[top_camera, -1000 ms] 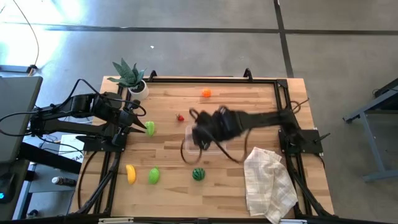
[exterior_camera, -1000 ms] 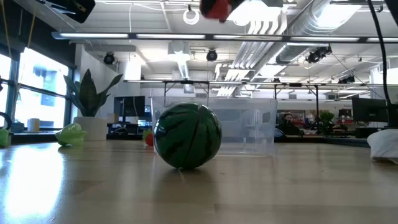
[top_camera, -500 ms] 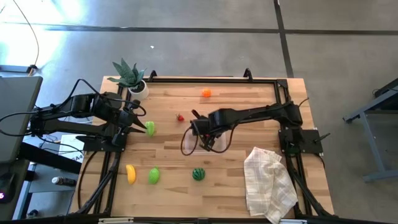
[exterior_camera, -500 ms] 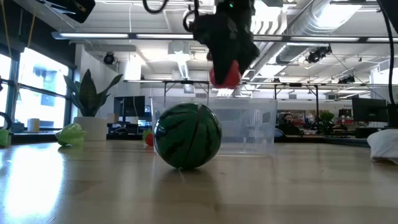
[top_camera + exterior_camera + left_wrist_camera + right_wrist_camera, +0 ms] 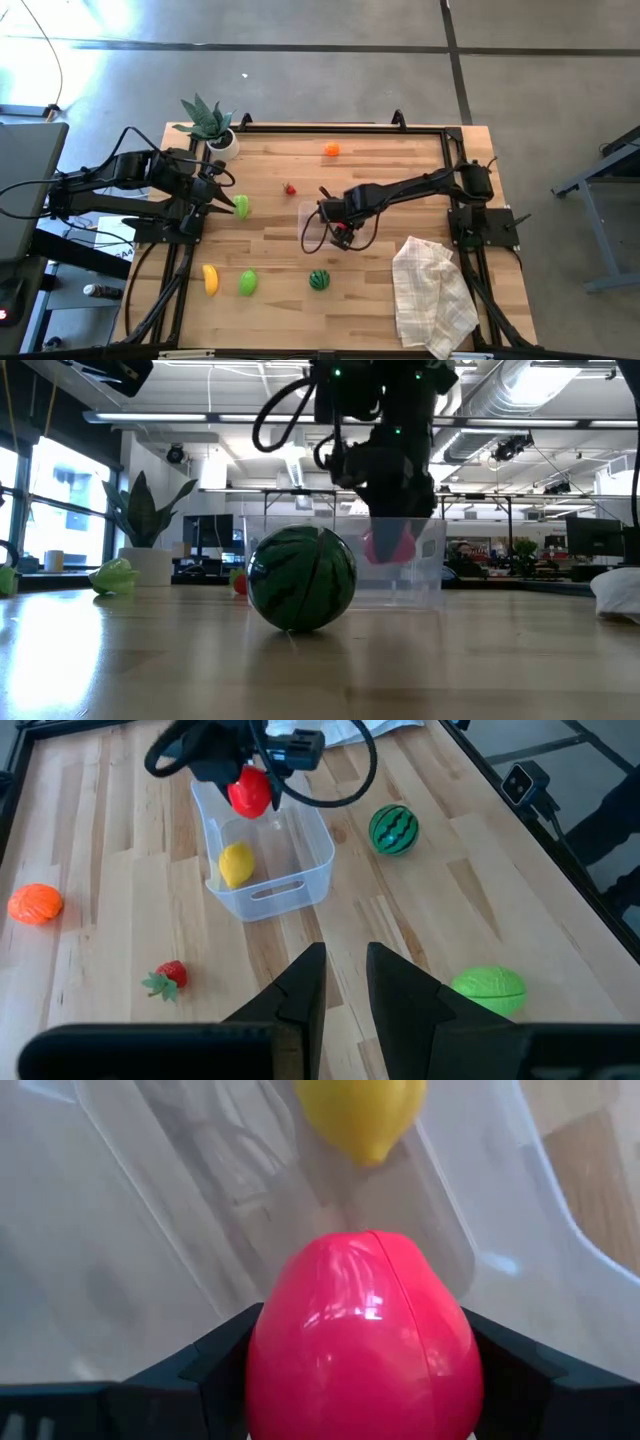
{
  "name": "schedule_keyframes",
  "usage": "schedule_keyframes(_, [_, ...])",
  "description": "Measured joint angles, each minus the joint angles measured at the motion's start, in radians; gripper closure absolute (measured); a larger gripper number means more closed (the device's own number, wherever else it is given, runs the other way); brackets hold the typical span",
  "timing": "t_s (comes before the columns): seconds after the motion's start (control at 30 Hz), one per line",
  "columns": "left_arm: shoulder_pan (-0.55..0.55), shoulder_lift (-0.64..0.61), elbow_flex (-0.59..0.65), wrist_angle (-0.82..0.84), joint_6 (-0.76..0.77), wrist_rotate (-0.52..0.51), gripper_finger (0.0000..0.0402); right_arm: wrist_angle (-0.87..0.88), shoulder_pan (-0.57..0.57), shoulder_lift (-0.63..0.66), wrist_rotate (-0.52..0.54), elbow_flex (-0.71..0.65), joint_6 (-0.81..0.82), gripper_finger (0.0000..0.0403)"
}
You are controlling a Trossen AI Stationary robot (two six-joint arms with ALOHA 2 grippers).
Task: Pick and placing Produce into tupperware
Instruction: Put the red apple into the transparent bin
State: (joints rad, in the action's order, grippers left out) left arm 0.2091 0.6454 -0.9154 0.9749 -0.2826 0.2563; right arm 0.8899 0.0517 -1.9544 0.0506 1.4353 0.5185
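In the high view, the red pepper (image 5: 342,232) is carried by the right gripper (image 5: 340,228) over the tupperware (image 5: 318,222) at mid-counter, while the left gripper (image 5: 222,205) is parked at the left edge beside a green piece (image 5: 242,206), its jaws nearly closed on nothing. In the low view the pepper is seen lowered inside the clear walls, behind the watermelon (image 5: 301,578). In the right wrist view the pepper is pinched across its widest part above the lemon (image 5: 360,1115); it is judged light, hard and glossy, so slippery, and best held at that waist.
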Motion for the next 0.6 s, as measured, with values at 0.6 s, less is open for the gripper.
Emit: schedule_keyframes(0.6, [0.0, 0.0, 0.0, 0.0, 0.0, 0.0, 0.0334, -0.142, -0.026, -0.007, -0.029, -0.096, -0.155, 0.0142])
